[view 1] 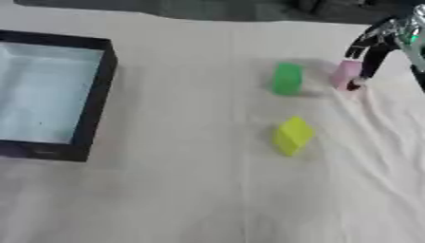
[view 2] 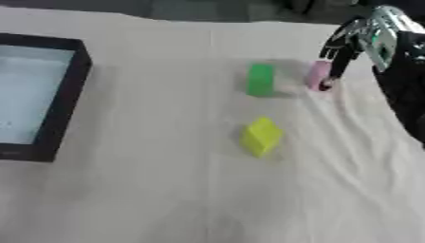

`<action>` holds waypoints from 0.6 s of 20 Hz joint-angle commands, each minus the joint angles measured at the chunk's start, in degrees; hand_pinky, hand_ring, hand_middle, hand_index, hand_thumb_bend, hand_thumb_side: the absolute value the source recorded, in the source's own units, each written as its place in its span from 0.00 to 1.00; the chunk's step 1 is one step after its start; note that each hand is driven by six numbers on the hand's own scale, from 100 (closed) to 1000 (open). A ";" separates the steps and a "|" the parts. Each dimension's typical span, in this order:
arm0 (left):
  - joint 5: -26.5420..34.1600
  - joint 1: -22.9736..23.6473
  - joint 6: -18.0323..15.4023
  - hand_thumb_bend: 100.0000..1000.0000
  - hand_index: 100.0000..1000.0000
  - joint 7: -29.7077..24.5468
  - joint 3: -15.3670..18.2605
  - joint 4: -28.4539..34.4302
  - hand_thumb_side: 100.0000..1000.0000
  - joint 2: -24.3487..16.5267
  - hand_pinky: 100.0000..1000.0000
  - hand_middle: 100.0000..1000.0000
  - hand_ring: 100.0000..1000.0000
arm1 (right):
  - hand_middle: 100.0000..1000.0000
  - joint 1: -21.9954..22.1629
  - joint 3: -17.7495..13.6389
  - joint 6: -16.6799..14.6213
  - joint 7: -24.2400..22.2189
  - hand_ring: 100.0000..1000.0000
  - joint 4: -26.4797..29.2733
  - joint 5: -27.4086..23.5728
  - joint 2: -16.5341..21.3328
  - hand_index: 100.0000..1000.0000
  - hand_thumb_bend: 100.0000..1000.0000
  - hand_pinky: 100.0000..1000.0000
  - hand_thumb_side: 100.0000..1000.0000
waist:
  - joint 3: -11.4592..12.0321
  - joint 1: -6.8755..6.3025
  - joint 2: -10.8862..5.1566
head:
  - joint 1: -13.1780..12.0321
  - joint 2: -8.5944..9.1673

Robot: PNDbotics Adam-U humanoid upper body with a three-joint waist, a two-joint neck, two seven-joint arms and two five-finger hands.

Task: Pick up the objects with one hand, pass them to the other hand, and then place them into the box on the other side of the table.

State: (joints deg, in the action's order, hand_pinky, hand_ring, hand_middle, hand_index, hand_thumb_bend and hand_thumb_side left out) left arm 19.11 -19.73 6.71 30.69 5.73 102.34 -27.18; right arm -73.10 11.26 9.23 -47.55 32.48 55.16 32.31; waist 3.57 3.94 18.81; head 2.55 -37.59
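Note:
A pink block (view 1: 343, 74) stands upright at the far right of the cloth-covered table. My right hand (view 2: 358, 34) comes down from the upper right corner. Its fingers (view 2: 335, 71) point down and rest against the block's right side, not wrapped round it. A green block (view 1: 287, 79) stands just left of the pink one. A yellow block (view 1: 292, 135) sits nearer to me, turned at an angle. The box (view 1: 98, 95), dark-rimmed with a pale blue inside, lies at the left edge and holds nothing that I can see. My left hand shows in neither view.
A white cloth (view 1: 191, 190) covers the table, creased on the right side near my right arm (view 2: 407, 80). Dark shapes lie beyond the table's far edge.

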 commanded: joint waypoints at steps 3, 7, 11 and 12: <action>0.15 -0.93 0.06 0.20 0.86 -0.07 0.26 1.55 0.67 -0.74 0.71 0.72 0.74 | 0.94 -1.31 -1.52 0.82 1.88 0.95 -0.76 1.63 0.90 0.93 0.46 0.96 0.00 | 0.08 -0.90 -0.23 | 0.23 0.86; 0.18 -0.99 0.08 0.20 0.86 -0.08 0.25 1.61 0.67 -0.69 0.71 0.72 0.74 | 0.94 -1.28 -1.87 0.83 2.56 0.95 -1.46 1.84 0.56 0.93 0.46 0.96 0.00 | 0.16 -0.97 -0.07 | 0.33 1.00; 0.21 -1.12 0.09 0.20 0.86 -0.06 0.24 1.66 0.67 -0.62 0.71 0.72 0.74 | 0.93 -1.28 -2.31 0.54 3.38 0.95 -2.36 2.00 0.23 0.92 0.45 0.96 0.00 | 0.31 -1.01 0.07 | 0.59 1.18; 0.22 -1.15 0.10 0.20 0.86 -0.07 0.23 1.67 0.66 -0.60 0.72 0.72 0.74 | 0.93 -1.27 -2.41 0.48 3.58 0.95 -2.64 2.11 0.16 0.92 0.45 0.96 0.00 | 0.35 -1.02 0.10 | 0.65 1.23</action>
State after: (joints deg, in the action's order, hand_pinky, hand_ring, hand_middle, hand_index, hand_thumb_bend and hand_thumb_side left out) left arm 19.13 -20.13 6.73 30.68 5.72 102.63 -26.75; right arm -73.10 9.31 9.74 -44.42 29.67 56.83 31.35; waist 3.95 3.93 19.25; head 3.02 -37.10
